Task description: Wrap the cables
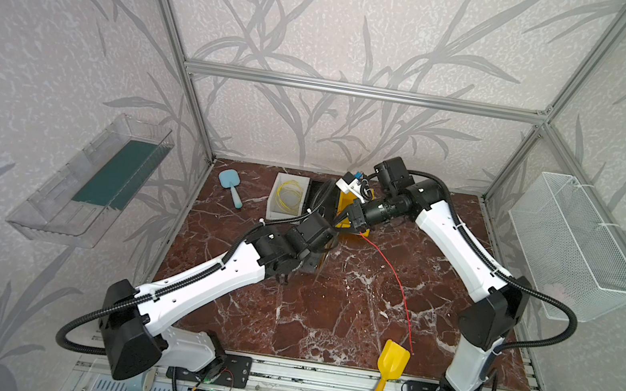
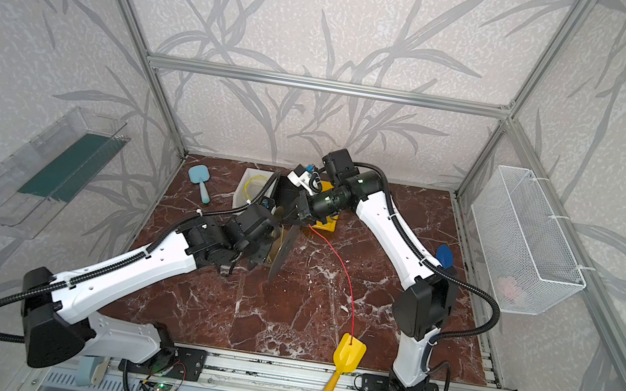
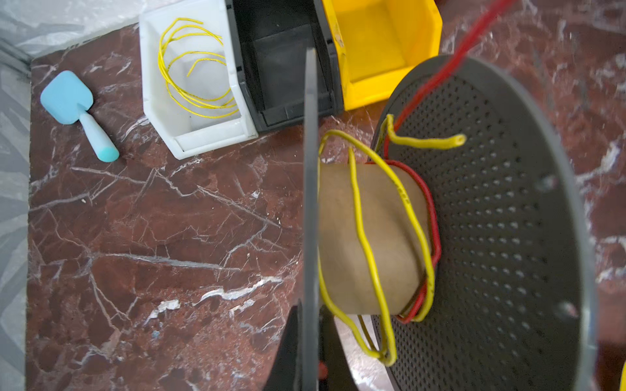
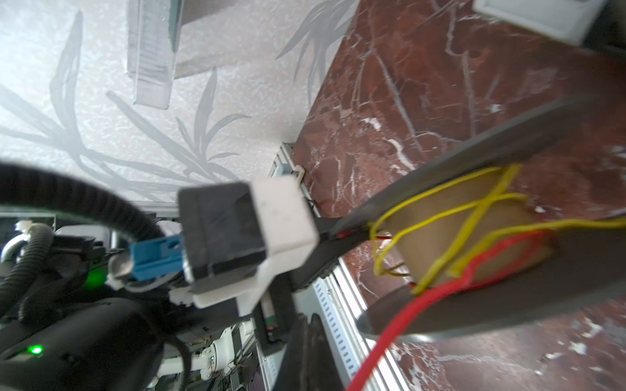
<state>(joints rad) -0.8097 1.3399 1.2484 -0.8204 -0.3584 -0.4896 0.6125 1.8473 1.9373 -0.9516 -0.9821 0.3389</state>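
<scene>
Jaws left: clamped on spool (image 3: pixel 393 237) | jaws right: pinching red cable (image 4: pixel 386 338)

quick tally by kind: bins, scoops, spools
bins: 3 (white bin, black bin, yellow bin)
scoops: 3 (light blue scoop, dark blue scoop, yellow scoop)
spool: 1
total: 7
</scene>
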